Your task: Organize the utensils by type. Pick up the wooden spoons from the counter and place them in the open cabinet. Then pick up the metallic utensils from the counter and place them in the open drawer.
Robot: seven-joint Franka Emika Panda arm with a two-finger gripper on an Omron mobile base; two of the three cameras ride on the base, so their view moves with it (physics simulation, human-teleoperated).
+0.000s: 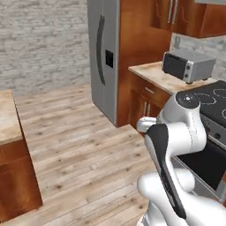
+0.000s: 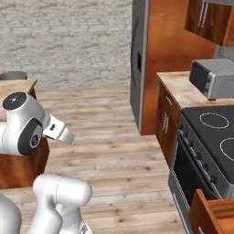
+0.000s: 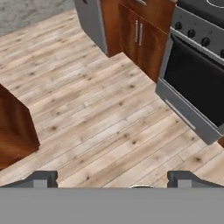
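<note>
No utensils in reach; we're facing bare floor.
Gripper [image 3: 112,180] has fingers spread, holding nothing, aimed at the floor [image 3: 100,118]; open drawer [image 2: 215,215] sits at our right; spoons' direction we can't tell.

A pale plank floor [image 1: 84,145] runs through the middle of the kitchen, bare boards between the units. Along the far side a bench [image 1: 152,73] with a light stone top sits over brown cabinet doors, and a silver toaster oven [image 1: 185,65] stands on it, close against the wall. The same bench [image 2: 183,93] butts straight up to the black cooktop [image 2: 212,132] of the stove beside it. Across the floor, a second bench [image 1: 6,117], an island with the same pale top and brown sides, stands apart. A dark round thing [image 2: 13,75] shows beyond its far end, too cut off to name.
</note>
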